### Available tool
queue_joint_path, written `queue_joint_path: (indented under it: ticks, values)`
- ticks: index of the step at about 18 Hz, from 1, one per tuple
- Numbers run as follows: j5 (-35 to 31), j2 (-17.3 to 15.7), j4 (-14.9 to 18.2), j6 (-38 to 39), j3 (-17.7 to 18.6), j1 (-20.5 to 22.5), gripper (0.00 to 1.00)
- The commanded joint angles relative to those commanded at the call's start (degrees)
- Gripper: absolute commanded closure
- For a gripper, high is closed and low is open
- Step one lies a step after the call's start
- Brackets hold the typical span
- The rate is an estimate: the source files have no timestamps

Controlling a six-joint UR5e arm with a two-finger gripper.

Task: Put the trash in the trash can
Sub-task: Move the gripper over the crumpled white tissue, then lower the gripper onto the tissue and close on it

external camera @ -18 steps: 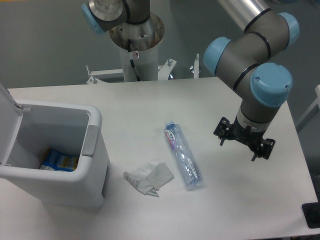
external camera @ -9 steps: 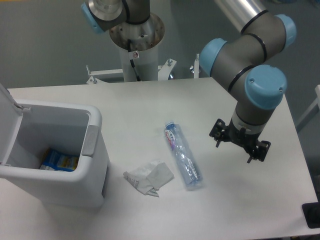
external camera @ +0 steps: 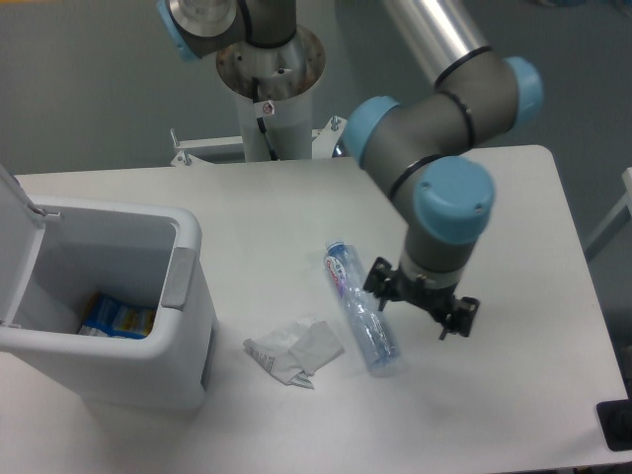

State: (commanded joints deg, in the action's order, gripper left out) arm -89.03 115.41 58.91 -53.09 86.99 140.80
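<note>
Fixed camera: tool (external camera: 422, 303) spread open, empty, just beside plastic bottle (external camera: 360, 306); crumpled paper wrapper (external camera: 293, 351) near trash can (external camera: 183, 296).

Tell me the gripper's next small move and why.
Probably shift slightly left and descend over the bottle. The gripper hangs open just right of it, holding nothing, while bottle and paper wrapper lie on the table outside the open trash can.
</note>
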Motion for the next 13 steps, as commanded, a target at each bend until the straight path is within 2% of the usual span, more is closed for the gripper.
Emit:
queue_joint_path:
  ticks: [1, 4, 8, 13]
  values:
    - [-0.09, -0.70, -1.24, 0.09, 1.32, -0.52, 0.00]
    - [0.00, -2.29, -1.87, 0.18, 4.05, -1.32, 0.00]
    - [0.00, -2.47, -5.20, 0.18, 7.04, -2.46, 0.00]
    - [0.00, -2.12, -5.65, 0.27, 10.38, -4.66, 0.00]
